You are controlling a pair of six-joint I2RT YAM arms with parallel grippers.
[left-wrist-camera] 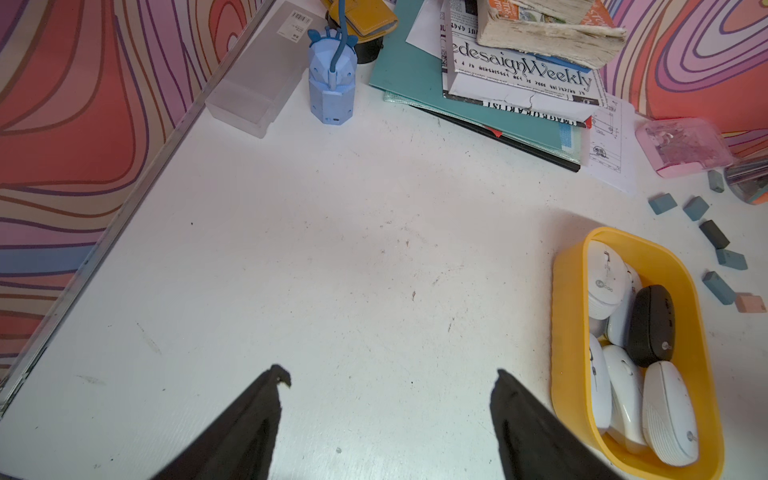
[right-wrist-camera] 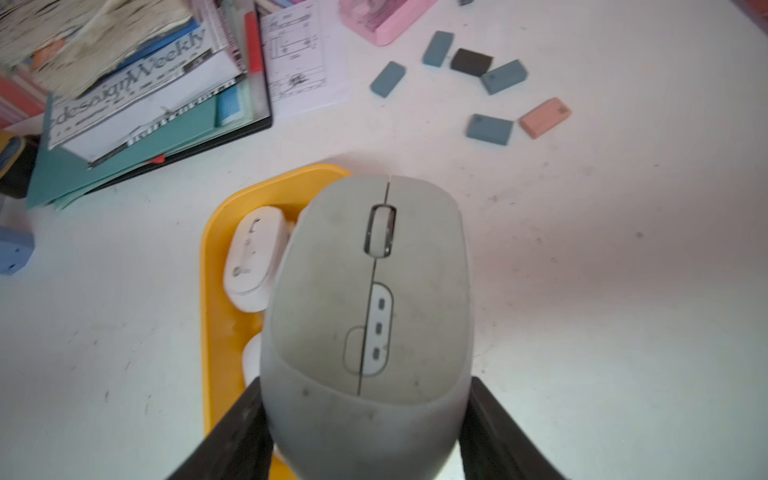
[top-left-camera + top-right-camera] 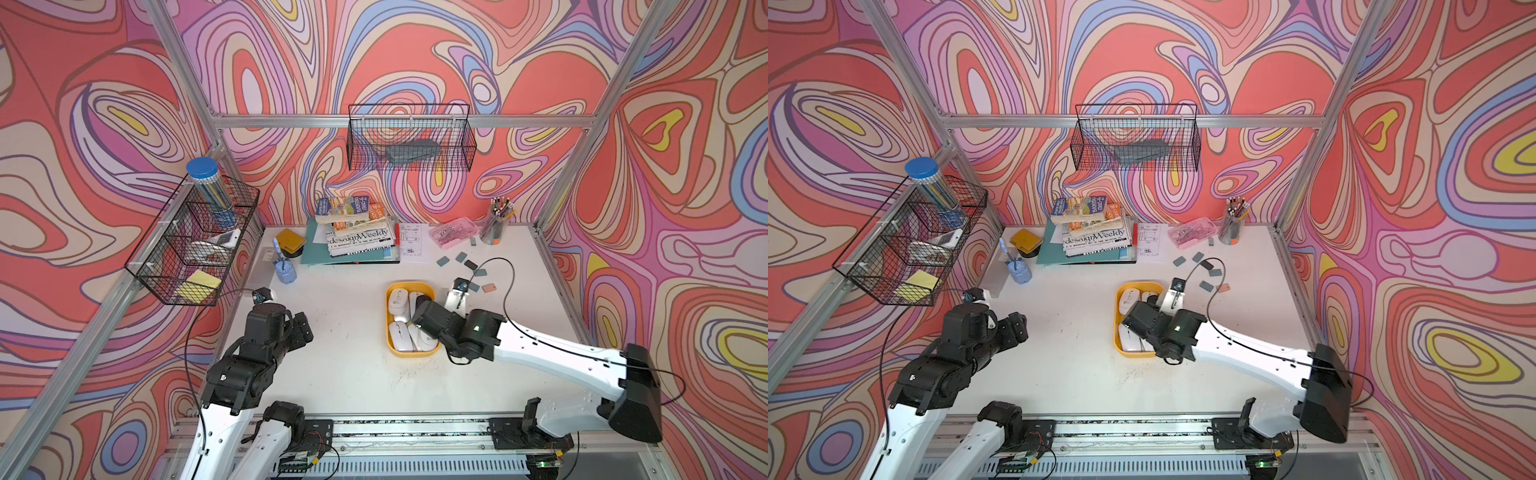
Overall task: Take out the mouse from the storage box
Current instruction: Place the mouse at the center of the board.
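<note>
**Mid-extraction: mouse gripped and raised, not yet clear of the storage box**

Grips a grey mouse (image 2: 370, 291) in the right end effector (image 2: 365, 395), both black fingers (image 2: 245, 424) pressed against the flanks near the rear, no gap showing on either side in the right wrist view. Carries it scroll wheel up, nose pointing away from the wrist.

Hangs over the yellow storage box (image 2: 212, 257), covering part of the rim at the end away from the wrist. Appears lifted off the white mice (image 2: 253, 257) below, though the clearance cannot be read.

Matches a top view: right arm reaching in over the right side of the storage box (image 3: 409, 285), resting on the white surface (image 3: 340, 374).

Holds the left end effector (image 1: 392, 376) wide and empty above bare surface, well apart from the box.

Progress, as judged:
- Counts reach and grasp as done, and the lift as apparently done.
- Leaves to do: move sideways past the rim, lower onto bare surface, let go.
- Leaves several white mice inside; cannot tell from the task wording whether those come out too.

Flags a grip set far back on a rounded shell, so a possible slip or nose-down tilt during transfer.
</note>
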